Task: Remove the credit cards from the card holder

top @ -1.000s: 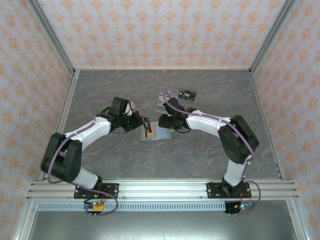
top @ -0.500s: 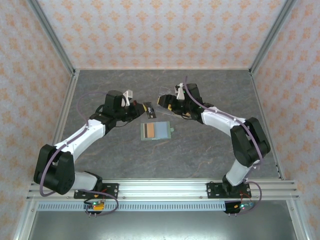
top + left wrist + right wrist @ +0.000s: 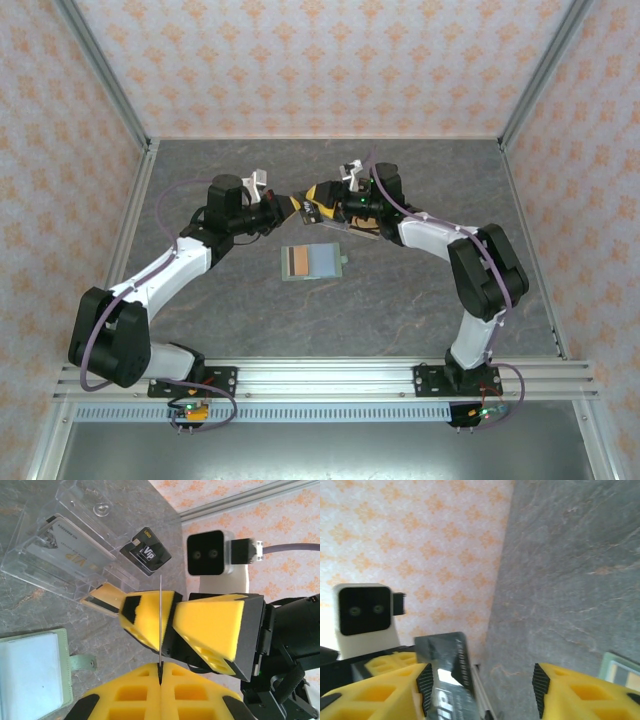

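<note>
While both arms reach in toward the middle of the desk (image 3: 400, 300), their pincers meet in the air over its far half, tip to tip. The left pincer (image 3: 160, 667) is clenched on a thin dark card (image 3: 445, 667). From that arm's own wrist camera the card shows edge-on, a fine upright line rising out of the seam between the two yellow fingers. The right pincer (image 3: 481, 687) is released, its yellow fingers standing well apart. The card sits in that gap, close against one finger's black pad and clear of the other. I cannot tell whether it actually touches that pad.

The card holder (image 3: 312, 262) lies open and flat on the desk, nearer the arm bases than the two pincers, apart from both and roughly midway between the arms. Seen from above, its left half shows an orange-brown panel, its right half is blue-grey, and a small green tab sticks out from the right edge.

Just under the right arm's wrist stands a clear acrylic stand (image 3: 60, 545). A pale card (image 3: 70, 550) marked VIP rests inside it, and a small black card (image 3: 147, 554), also marked VIP, sits at the stand's edge.
</note>
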### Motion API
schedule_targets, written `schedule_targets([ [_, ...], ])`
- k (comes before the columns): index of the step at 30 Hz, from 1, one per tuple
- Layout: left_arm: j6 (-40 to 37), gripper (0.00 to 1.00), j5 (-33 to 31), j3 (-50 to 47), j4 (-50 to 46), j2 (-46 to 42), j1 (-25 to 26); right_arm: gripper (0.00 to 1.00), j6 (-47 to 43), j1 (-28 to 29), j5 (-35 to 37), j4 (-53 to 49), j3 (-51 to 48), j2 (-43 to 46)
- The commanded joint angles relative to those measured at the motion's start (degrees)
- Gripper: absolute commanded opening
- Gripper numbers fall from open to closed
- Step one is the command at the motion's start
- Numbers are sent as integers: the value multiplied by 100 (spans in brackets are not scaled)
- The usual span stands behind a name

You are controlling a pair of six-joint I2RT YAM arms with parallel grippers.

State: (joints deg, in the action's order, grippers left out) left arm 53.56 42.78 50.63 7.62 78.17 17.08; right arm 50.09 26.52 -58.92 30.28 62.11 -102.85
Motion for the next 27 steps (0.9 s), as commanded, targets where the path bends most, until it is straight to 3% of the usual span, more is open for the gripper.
schedule_targets([
  [1, 106, 0, 98, 84, 239, 80, -54, 49, 245, -45, -334, 676, -41, 19],
  [9, 139, 0, 66, 62, 133, 134, -91, 21, 184, -43, -413, 536, 5, 70],
  [13, 48, 3, -78, 81, -109, 108, -106, 5, -284, -44, -314, -53, 129, 138],
  [15, -59, 14, -239, 133, -386, 68, -115, 1, -766, -46, -146, -625, 213, 255],
  [17, -239, 34, -543, 183, -821, 3, -130, 0, -1531, -51, 179, -1478, 354, 439],
  [20, -694, 51, -1315, 391, -2008, -86, -143, 0, -2618, -123, 790, -2558, 530, 725],
  [23, -1122, 67, -2170, 566, -2931, -173, -152, 0, -3781, -256, 1658, -3478, 620, 1058],
  [27, -1447, 83, -2823, 401, -3290, -441, -218, 0, -5250, -299, 2832, -4332, 776, 1478],
])
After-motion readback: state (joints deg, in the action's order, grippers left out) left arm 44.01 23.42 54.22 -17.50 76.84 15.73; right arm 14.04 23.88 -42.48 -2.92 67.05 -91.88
